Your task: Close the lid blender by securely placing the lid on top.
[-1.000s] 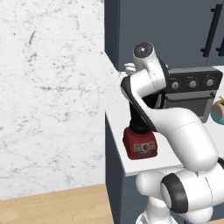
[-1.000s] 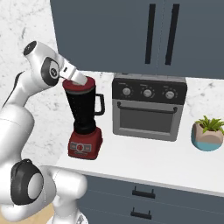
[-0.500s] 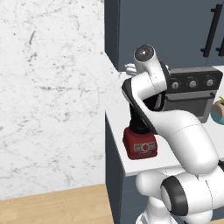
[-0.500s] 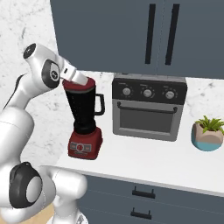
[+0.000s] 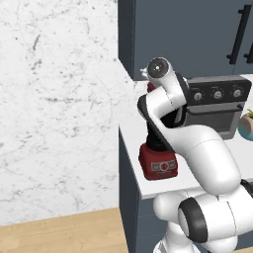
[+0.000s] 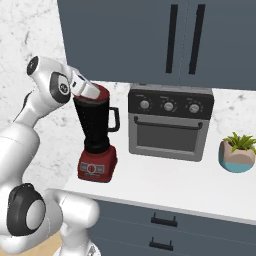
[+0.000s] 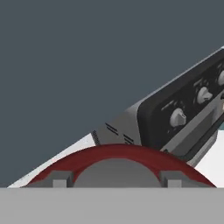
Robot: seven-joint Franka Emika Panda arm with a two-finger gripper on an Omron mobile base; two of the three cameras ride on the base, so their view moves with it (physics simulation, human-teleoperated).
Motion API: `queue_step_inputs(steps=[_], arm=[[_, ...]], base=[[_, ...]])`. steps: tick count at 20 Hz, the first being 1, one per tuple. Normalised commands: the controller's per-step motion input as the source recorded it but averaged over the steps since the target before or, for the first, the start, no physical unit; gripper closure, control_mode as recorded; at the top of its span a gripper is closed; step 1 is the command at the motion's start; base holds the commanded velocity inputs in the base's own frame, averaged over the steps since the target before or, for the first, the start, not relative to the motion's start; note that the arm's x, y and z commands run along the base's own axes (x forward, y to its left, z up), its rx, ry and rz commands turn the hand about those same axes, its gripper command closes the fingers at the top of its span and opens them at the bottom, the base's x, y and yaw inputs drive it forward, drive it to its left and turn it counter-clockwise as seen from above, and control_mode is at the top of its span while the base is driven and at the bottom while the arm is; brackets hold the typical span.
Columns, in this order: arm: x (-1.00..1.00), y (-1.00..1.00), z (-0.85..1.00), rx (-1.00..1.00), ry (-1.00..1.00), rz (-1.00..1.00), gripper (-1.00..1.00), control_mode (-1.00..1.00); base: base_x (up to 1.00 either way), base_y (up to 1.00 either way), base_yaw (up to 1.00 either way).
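Since before, lid [image 6: 100, 93] stays on blender [image 6: 97, 137]; gripper [image 6: 98, 94] moved slightly.

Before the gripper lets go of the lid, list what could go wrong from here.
1. The lid sits at the mouth of the blender, but the hand comes in at a slant; the lid may be tilted and pop off on release.
2. Pressing sideways could tip the tall blender, which stands near the counter edge.
3. The gripper pulling away could drag the lid off toward the toaster oven.
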Motion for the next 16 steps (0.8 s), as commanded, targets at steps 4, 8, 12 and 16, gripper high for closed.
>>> queue_step_inputs(steps=[4, 8, 12, 16], arm=[[0.0, 0.0, 0.0, 0.0, 0.0, 0.0, 1.0, -1.0], [0.0, 0.0, -0.17, -0.07, 0.06, 0.0, 1.0, -1.0], [0.0, 0.0, -0.07, -0.07, 0.14, 0.0, 1.0, -1.0], [-0.01, 0.0, -0.07, -0.07, 0.14, 0.0, 1.0, -1.0]], base=[[0.0, 0.0, 0.0], [0.0, 0.0, 0.0], [0.0, 0.0, 0.0], [0.0, 0.0, 0.0]])
